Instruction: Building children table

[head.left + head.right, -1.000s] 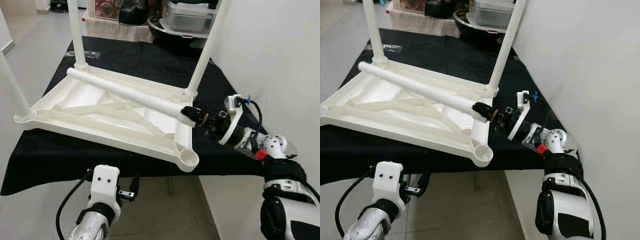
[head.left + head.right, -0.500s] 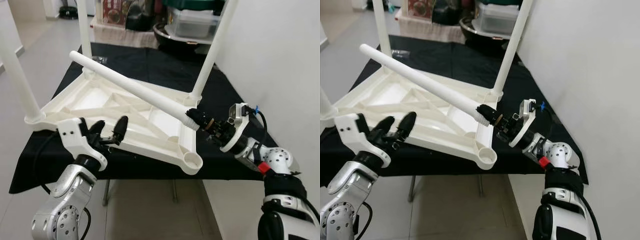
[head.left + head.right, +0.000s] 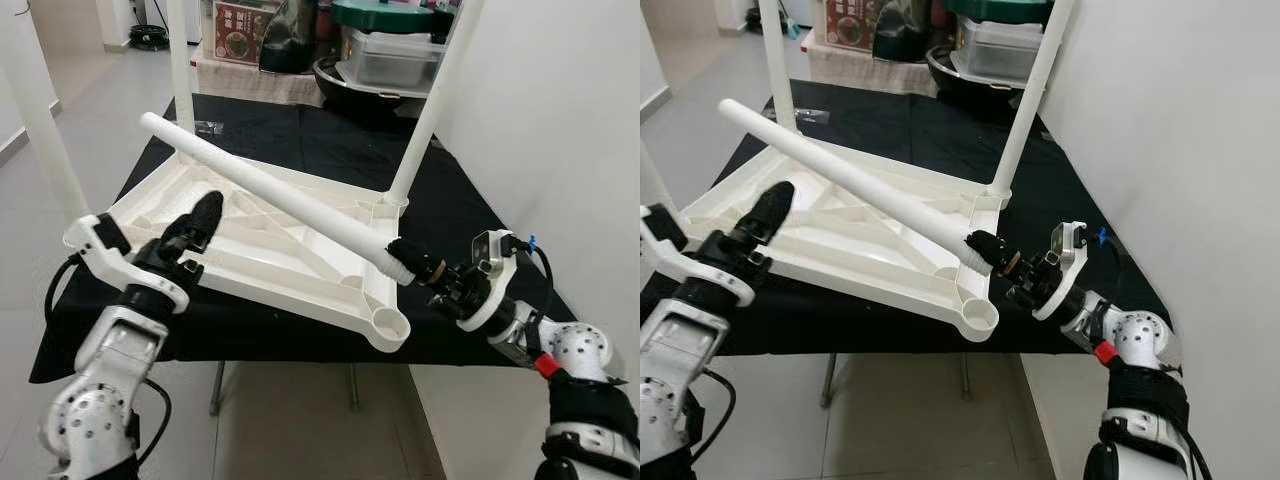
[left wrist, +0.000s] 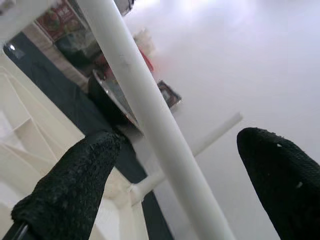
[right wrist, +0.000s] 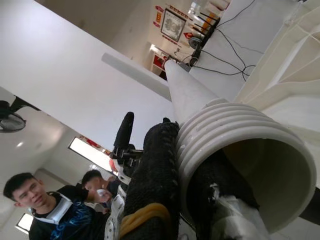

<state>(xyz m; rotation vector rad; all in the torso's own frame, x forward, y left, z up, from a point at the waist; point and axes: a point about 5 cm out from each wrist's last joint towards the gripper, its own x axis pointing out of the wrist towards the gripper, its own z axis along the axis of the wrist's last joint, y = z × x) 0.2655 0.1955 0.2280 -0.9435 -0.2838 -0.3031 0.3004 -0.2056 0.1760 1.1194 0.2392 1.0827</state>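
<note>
Our left tool [image 3: 195, 225] hovers spread wide and empty over the upturned white plastic tabletop [image 3: 262, 250] on the black-draped table [image 3: 300, 125]. Right tool [image 3: 420, 268] pinches the loose white leg's [image 3: 270, 190] threaded end; shaft slants far-left, empty corner socket [image 3: 385, 327] just nearer.

Black-clothed table [image 3: 300, 125] carries the upside-down white tabletop [image 3: 250, 245]; its near empty corner socket [image 3: 386, 328] overhangs the table edge just beside my right fingers. Beyond my left fingers, a small clear bag [image 3: 205, 127] lies on the cloth. Grey tiled floor [image 3: 300, 430] below.
</note>
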